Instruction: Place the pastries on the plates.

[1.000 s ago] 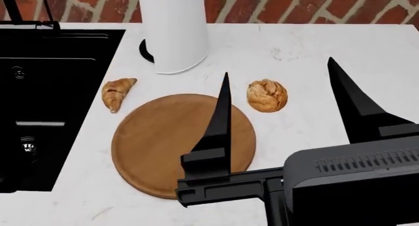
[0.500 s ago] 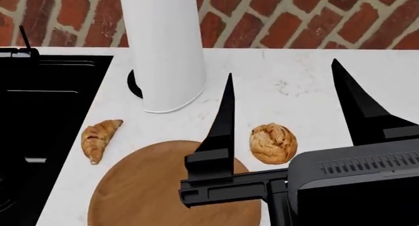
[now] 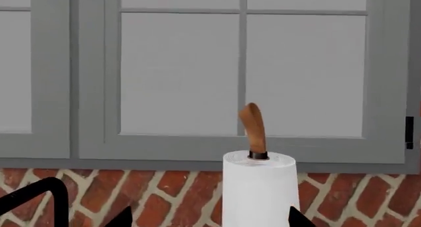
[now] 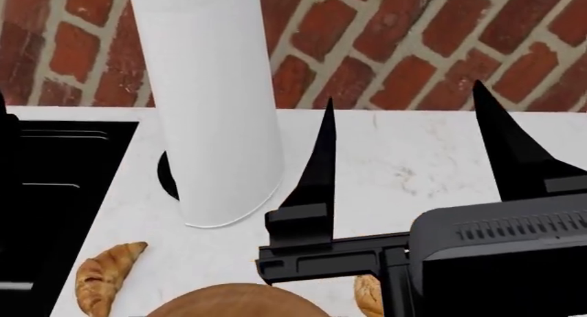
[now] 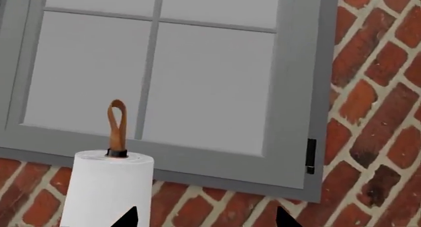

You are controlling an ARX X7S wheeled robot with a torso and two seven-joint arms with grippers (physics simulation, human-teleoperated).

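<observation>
The croissant (image 4: 106,276) lies on the white counter (image 4: 413,159) at the head view's lower left. Only a sliver of the round bun (image 4: 367,295) shows at the bottom edge, behind my right gripper's body. My right gripper (image 4: 403,93) (image 5: 205,218) is open and empty, held above the counter to the right of the paper towel roll (image 4: 211,111). My left gripper (image 3: 209,219) is also open and empty, facing the roll (image 3: 258,192); it is outside the head view. Only the top of one plate is in view.
The top of a round wooden plate (image 4: 229,302) peeks in at the bottom edge between the pastries. A black sink (image 4: 46,193) lies to the left. A brick wall (image 4: 413,49) and a grey window (image 5: 197,74) stand behind the counter.
The head view has swung upward: the croissant, bun and plate slid to the bottom edge and more wall shows. The right gripper keeps its place in the view, still open.
</observation>
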